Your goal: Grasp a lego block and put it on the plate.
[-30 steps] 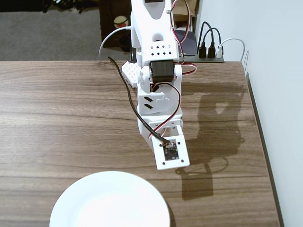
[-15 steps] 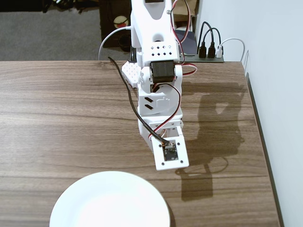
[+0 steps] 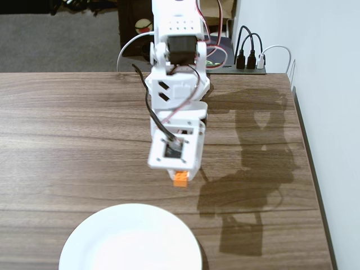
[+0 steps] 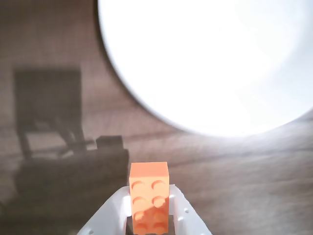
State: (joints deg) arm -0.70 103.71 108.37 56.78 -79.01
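The orange lego block point(image 4: 149, 196) is clamped between my white gripper point(image 4: 149, 208) at the bottom of the wrist view, studs facing the camera. In the fixed view the lego block point(image 3: 180, 178) pokes out below the gripper point(image 3: 180, 175), lifted above the wooden table. The white plate point(image 3: 130, 239) lies at the front of the table, a short way ahead and to the left of the brick. In the wrist view the plate point(image 4: 210, 63) fills the upper right, apart from the brick.
The wooden table point(image 3: 67, 135) ends at the right edge beside a white wall point(image 3: 326, 84). A power strip with plugs point(image 3: 250, 61) and cables sits behind the arm's base. The arm casts a dark shadow point(image 3: 247, 169) on the right side.
The arm has risen and swung left and back from the table's right-centre. The orange brick now shows under the gripper, lifted off the table.
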